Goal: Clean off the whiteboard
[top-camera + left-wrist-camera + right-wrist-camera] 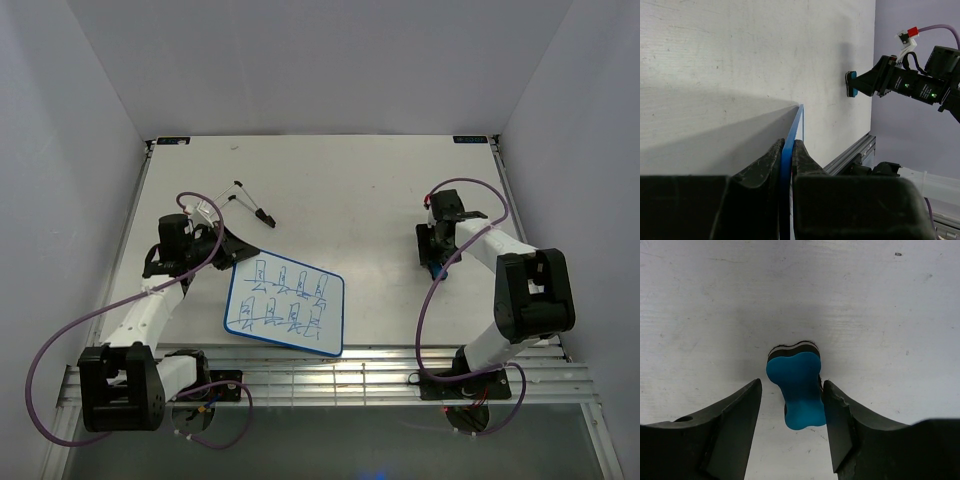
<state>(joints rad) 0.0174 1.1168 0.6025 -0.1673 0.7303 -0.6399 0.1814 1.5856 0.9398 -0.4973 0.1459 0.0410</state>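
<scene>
The whiteboard [285, 305], white with a blue rim and blue marker scribbles, is held up at a tilt over the table at front centre-left. My left gripper [232, 255] is shut on its upper left edge. The left wrist view shows the blue rim [796, 127] pinched between the fingers of the left gripper [786, 150]. The blue bone-shaped eraser [797, 390] lies on the table at the right. My right gripper [791, 384] is open around it. Its right finger touches the eraser's side and its left finger stands apart. The eraser [852, 84] and right gripper [880, 80] also show in the left wrist view.
A small black object on a thin wire [266, 216] lies behind the whiteboard. An aluminium rail [350, 380] runs along the table's near edge. Purple walls close in the left, right and back sides.
</scene>
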